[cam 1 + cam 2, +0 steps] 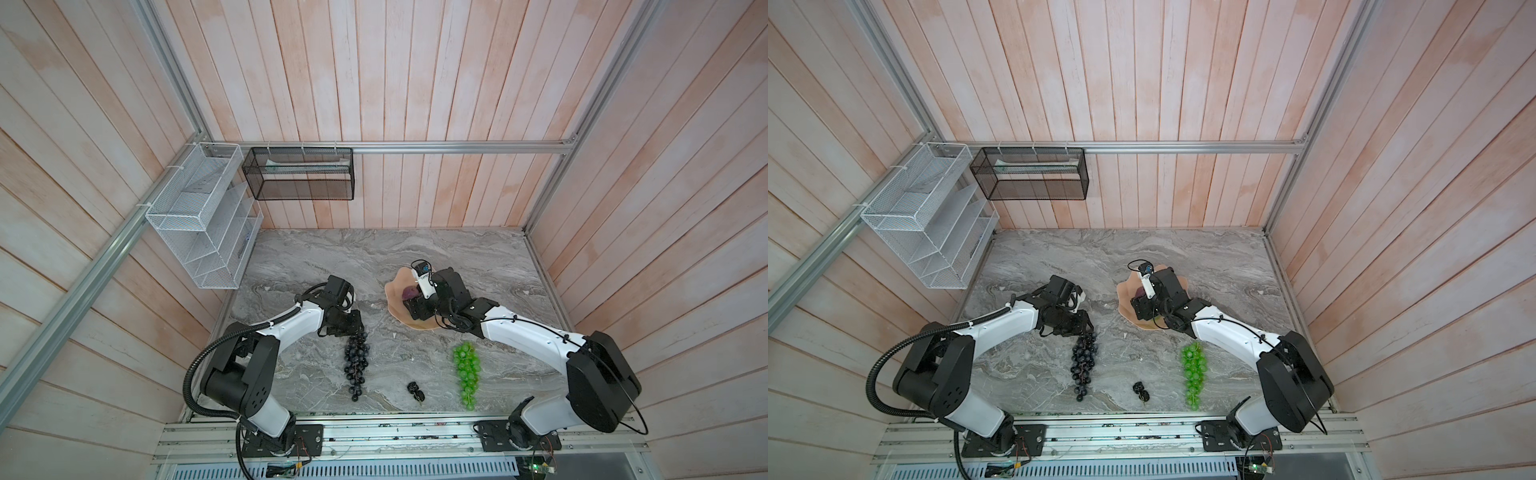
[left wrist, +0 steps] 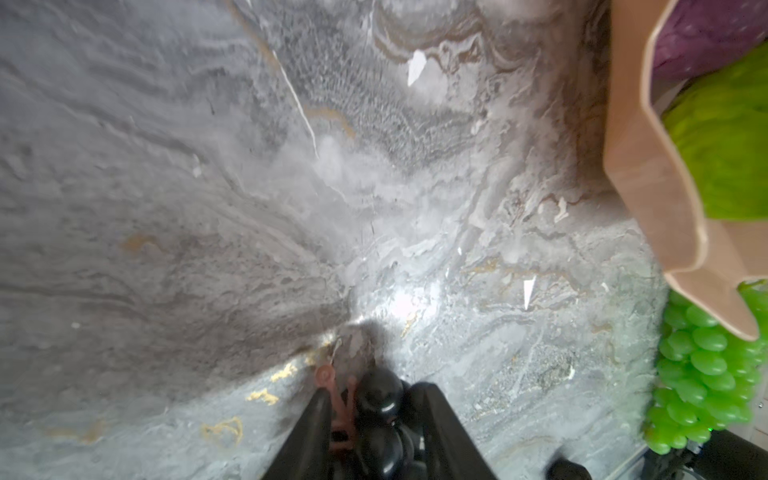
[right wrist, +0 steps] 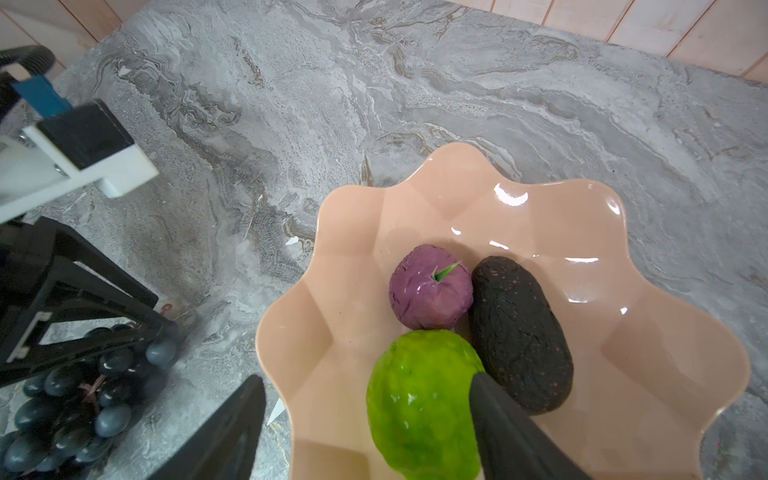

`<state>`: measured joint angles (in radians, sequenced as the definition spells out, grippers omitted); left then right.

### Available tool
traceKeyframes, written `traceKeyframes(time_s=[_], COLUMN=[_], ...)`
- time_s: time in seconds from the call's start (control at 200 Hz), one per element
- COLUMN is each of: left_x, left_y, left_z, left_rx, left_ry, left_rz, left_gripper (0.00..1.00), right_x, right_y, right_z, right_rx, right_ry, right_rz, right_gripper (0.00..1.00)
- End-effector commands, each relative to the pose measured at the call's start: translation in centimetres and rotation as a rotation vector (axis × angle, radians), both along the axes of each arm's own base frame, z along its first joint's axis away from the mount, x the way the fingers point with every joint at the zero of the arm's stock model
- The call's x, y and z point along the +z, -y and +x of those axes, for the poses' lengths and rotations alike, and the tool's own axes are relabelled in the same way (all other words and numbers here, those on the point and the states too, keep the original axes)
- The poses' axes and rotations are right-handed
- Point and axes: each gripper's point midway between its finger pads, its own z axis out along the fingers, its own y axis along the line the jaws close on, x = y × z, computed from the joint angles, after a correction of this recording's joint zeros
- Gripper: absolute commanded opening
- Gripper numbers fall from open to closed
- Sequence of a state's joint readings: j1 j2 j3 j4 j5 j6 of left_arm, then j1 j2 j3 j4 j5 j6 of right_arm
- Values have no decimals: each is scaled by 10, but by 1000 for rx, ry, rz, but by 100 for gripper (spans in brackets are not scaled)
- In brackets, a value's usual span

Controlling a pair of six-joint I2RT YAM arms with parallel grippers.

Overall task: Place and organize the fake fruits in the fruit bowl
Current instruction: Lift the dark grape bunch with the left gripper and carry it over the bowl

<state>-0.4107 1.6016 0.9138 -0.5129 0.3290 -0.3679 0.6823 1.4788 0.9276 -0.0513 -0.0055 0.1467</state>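
The salmon-pink fruit bowl (image 3: 540, 208) (image 1: 395, 291) holds a purple round fruit (image 3: 430, 286), a dark bumpy oval (image 3: 519, 332) and a lime-green lumpy fruit (image 3: 419, 403). My right gripper (image 3: 365, 380) (image 1: 415, 309) hangs open over the bowl. One of its fingers is beside the lime-green fruit and the other is outside the rim. The black-purple grape bunch (image 1: 356, 361) (image 3: 75, 386) lies on the table. My left gripper (image 2: 372, 390) (image 1: 357, 328) stands open astride its stem end. The green grape bunch (image 1: 467, 374) (image 2: 702, 374) and a tiny black cluster (image 1: 415, 390) lie near the front edge.
A white wire rack (image 1: 203, 224) hangs on the left wall and a black mesh basket (image 1: 299, 174) on the back rail. Wooden plank walls close in the grey marble table (image 1: 332, 257) on three sides. Both arm bases sit along the front rail.
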Motion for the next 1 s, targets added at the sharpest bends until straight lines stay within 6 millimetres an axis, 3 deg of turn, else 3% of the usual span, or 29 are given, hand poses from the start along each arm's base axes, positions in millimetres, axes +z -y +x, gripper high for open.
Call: traceKeyframes(time_s=[0.0, 0.23, 0.39, 0.62, 0.995], left_x=[3, -4, -11, 5, 56], left_y=[8, 17, 15, 19, 24], left_z=[1, -6, -5, -2, -11], left_rx=[-56, -90, -83, -79, -77], left_ry=[4, -8, -18, 20, 108], left_rz=[-15, -39, -17, -53, -158], left_gripper=[39, 36, 18, 0, 0], right_x=[-13, -22, -24, -26, -20], right_y=[-2, -6, -8, -4, -6], right_z=[-4, -6, -8, -9, -9], right_rx=[1, 11, 12, 3, 3], right_ry=[-25, -46, -48, -44, -26], right_rz=[-2, -1, -5, -16, -8], right_gripper=[78, 78, 78, 78, 78])
